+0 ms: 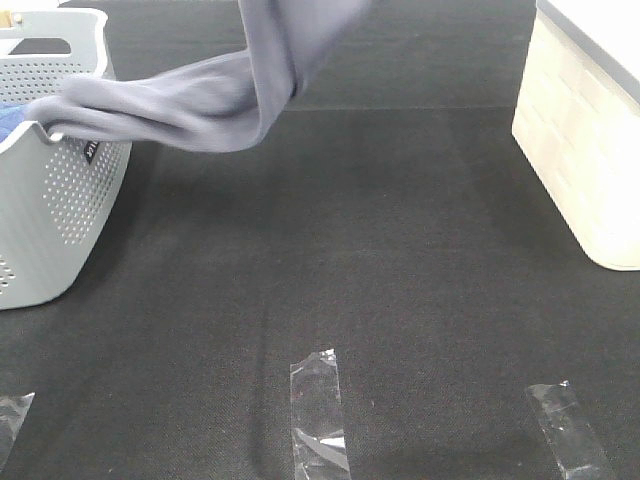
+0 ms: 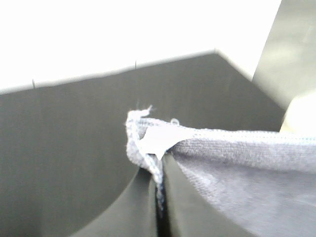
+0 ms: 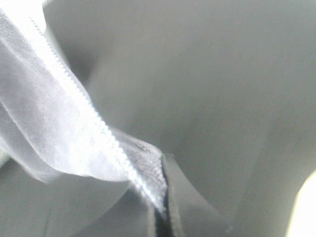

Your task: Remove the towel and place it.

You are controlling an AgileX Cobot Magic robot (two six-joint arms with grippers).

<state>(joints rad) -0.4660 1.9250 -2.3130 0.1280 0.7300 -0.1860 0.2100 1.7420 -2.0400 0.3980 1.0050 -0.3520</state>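
Hanging from the top edge of the frame, the towel (image 1: 190, 105) trails down-left, its tail draped over the rim of the basket (image 1: 70, 190) at upper left. The left gripper (image 2: 159, 168) and right gripper (image 3: 162, 190) each pinch its hem, clamped tight, probably to lift it clear and spread it.

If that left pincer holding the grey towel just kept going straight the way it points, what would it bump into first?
Probably the dark mat. Past the corner of the towel that the left pincer pinches, mostly that mat shows ahead. How far off it lies is unclear.
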